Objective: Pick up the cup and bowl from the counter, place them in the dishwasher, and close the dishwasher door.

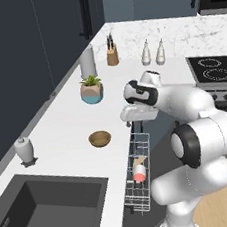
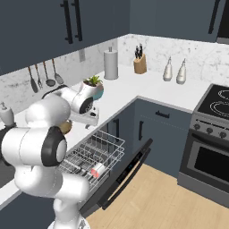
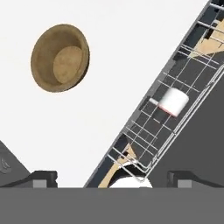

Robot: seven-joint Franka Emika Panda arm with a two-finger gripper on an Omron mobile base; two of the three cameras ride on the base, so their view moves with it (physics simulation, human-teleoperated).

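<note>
Cup [image 3: 173, 101] lies in the dishwasher rack [image 1: 138, 175], below the pincer [image 3: 111, 177]. Bowl [image 3: 60, 57] sits on the counter [image 3: 131, 52] off to its side; door [image 2: 127, 172] still open. Pincer spread wide, holding nothing.

Wooden bowl [image 3: 60, 57] on white counter [image 3: 109, 87]; cup [image 3: 173, 102] in dishwasher rack [image 3: 144, 144]

bowl [image 1: 99, 138] alone on open counter [image 1: 62, 127]; plant pot [image 1: 91, 90] well behind
</note>
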